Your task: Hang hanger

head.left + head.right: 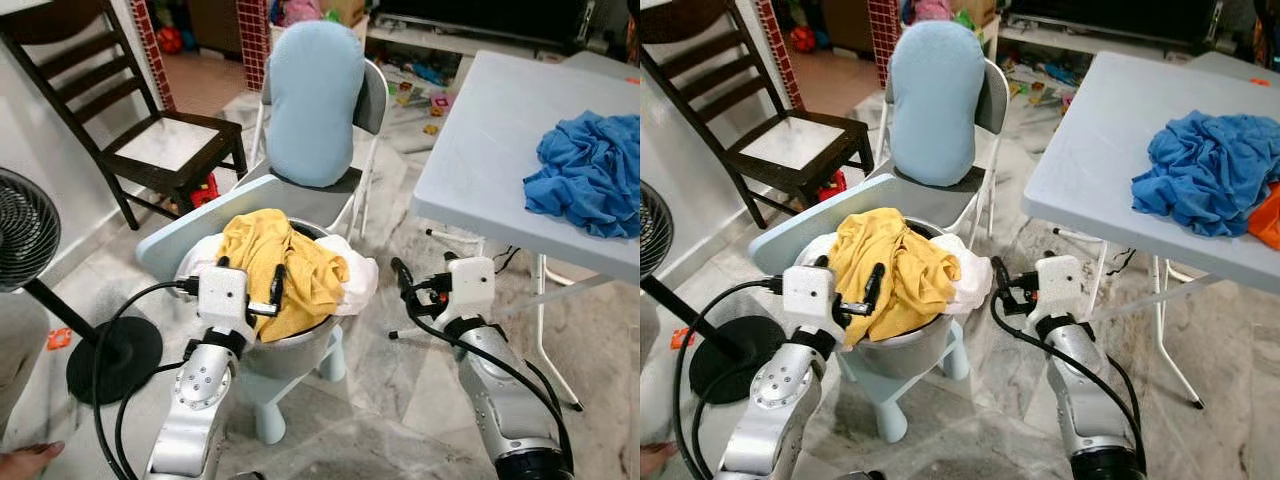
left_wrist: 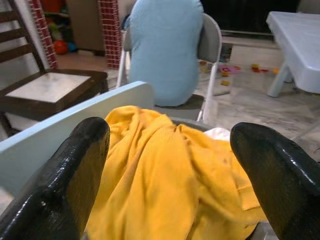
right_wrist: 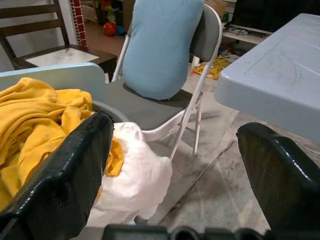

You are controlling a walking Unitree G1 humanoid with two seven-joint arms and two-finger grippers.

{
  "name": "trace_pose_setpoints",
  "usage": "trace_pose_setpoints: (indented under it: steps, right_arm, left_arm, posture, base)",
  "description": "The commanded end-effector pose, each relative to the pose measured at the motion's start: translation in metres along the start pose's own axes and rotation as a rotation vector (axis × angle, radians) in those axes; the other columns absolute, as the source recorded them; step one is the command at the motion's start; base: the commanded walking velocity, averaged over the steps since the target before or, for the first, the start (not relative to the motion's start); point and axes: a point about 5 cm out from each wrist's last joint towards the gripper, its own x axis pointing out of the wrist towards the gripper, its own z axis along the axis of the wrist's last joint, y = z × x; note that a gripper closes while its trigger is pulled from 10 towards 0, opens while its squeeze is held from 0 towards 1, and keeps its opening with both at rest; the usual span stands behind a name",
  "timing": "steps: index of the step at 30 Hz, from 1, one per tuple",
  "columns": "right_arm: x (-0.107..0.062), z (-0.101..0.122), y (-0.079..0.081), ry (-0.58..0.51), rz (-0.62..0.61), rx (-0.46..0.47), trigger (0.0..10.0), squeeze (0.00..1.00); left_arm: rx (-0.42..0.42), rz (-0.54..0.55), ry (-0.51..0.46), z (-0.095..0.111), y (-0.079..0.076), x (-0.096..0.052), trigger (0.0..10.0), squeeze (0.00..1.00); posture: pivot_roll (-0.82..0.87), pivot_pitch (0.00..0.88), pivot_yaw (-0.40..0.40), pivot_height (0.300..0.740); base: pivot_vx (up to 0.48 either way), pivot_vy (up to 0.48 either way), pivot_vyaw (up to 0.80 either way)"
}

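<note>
A yellow garment [image 1: 270, 270] is heaped in a metal basin [image 1: 290, 348], with a white garment [image 1: 352, 280] beside it at the basin's right rim. The basin stands on a pale blue stool [image 1: 165, 248]. My left gripper [image 1: 250, 275] is open at the basin's near left edge, its fingers [image 2: 75, 170] on either side of the yellow cloth and holding nothing. My right gripper [image 1: 425, 275] hovers open, empty, just right of the basin above the floor; its fingers [image 3: 70, 170] point toward the white garment [image 3: 135, 185] and the folding chair.
Behind the basin is a grey folding chair [image 1: 372, 100] with a light blue cushion [image 1: 312, 100]. A white table [image 1: 490, 140] on the right carries a blue cloth [image 1: 590, 170] and an orange one [image 1: 1265, 215]. Dark wooden chair [image 1: 150, 140] and fan [image 1: 25, 230] are left. A person's hand [image 1: 30, 460] is bottom left.
</note>
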Motion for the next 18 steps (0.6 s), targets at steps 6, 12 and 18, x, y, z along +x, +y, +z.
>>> trace_pose_setpoints:
  steps: [6, 12, 18]
  right_arm:
    - [0.000, 0.001, -0.002, 0.003, -0.006, -0.007, 10.0, 0.00]
    - [-0.001, 0.001, -0.001, 0.001, -0.003, -0.016, 10.0, 0.00]
    - [-0.004, 0.003, 0.003, 0.001, 0.022, -0.031, 10.0, 0.00]
  left_arm:
    - [0.010, 0.009, 0.021, -0.003, 0.000, 0.003, 10.0, 0.00]
    - [0.017, 0.033, 0.024, -0.003, 0.003, 0.005, 10.0, 0.00]
    - [0.001, 0.024, 0.105, -0.012, 0.007, 0.014, 10.0, 0.00]
  posture:
    - [0.05, 0.128, -0.033, 0.740]
    - [0.05, 0.126, -0.031, 0.740]
    - [0.03, 0.159, -0.052, 0.740]
  base:
    - [0.000, 0.000, 0.00]
    - [0.000, 0.000, 0.00]
    - [0.000, 0.000, 0.39]
